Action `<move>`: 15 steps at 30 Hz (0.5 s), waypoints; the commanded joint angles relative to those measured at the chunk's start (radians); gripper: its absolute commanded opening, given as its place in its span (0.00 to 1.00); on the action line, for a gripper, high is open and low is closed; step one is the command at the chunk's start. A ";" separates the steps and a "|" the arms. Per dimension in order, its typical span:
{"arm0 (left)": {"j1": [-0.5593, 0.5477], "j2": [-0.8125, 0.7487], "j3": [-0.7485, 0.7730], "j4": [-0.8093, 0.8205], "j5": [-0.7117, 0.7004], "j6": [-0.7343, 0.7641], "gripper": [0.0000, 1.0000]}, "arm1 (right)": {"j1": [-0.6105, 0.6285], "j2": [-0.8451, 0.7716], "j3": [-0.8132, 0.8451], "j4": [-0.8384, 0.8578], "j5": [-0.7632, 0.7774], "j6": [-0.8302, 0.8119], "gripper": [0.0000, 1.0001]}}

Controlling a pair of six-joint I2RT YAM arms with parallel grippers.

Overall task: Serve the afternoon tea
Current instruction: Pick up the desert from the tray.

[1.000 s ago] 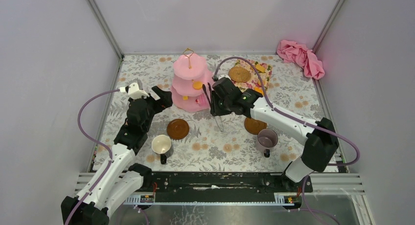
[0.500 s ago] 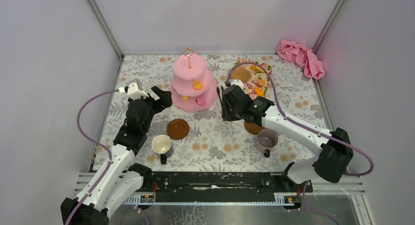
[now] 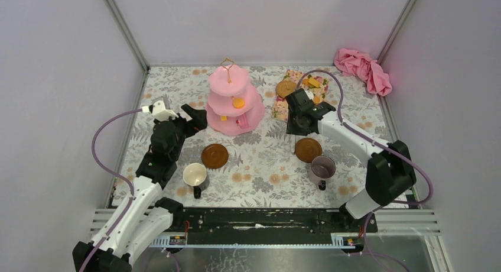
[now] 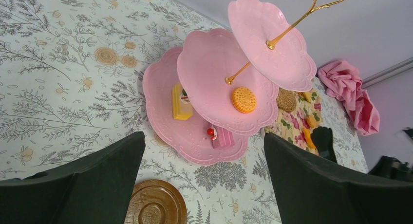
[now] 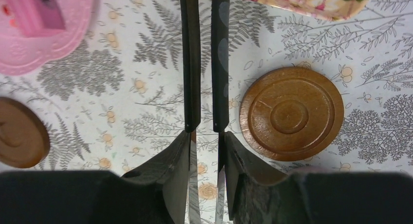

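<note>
the right gripper [image 5: 204, 141] is clenched on the slim black tongs [image 5: 190, 63], one finger pressing each arm from the outside. the two arms run parallel with a narrow gap between them and leave the wrist view at its top edge, so their tips cannot be seen there. under the tongs lies the flowered table [image 5: 146, 102]. just right of the arms in that view sits the right saucer [image 5: 291, 113], brown and round, close to the tongs but apart from them. the left saucer [image 5: 19, 131] shows at the left edge, and a corner of the cake stand [image 5: 44, 39] at the upper left.

the left gripper [image 4: 203, 136] is released, its fingers [image 4: 97, 180] spread wide, and it faces the pink three-tier stand, which is upright in the far half of the table. an orange biscuit [image 4: 243, 99] lies on the middle tier. a yellow cake piece [image 4: 181, 102] and a pink slice [image 4: 221, 136] lie on the bottom tier.

from above, the white mug [image 3: 194, 175] stands on the table near the left saucer, on its near-left side, not on it. the purple mug [image 3: 322, 167] stands just beside the right saucer, on its near-right side. to the right of the stand lies a floral tray [image 4: 292, 124] carrying spare biscuits [image 3: 313, 81], orange and yellow. a pink cloth [image 3: 363, 68] lies crumpled at the far right corner.
</note>
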 commanded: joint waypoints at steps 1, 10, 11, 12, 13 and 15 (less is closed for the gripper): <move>0.004 -0.024 0.008 0.060 0.010 -0.006 1.00 | -0.074 0.046 0.047 -0.005 -0.068 -0.011 0.35; 0.005 -0.023 0.005 0.060 0.016 -0.010 1.00 | -0.170 0.151 0.029 0.015 -0.148 -0.005 0.41; 0.005 -0.024 0.005 0.060 0.018 -0.010 1.00 | -0.173 0.165 0.033 0.009 -0.148 -0.002 0.42; 0.005 -0.027 0.005 0.060 0.016 -0.011 1.00 | -0.176 0.176 0.033 0.007 -0.151 0.001 0.43; 0.005 -0.027 0.004 0.061 0.015 -0.012 1.00 | -0.179 0.182 0.029 0.009 -0.154 0.005 0.46; 0.005 -0.026 0.005 0.060 0.016 -0.011 1.00 | -0.183 0.188 0.019 0.019 -0.157 0.012 0.51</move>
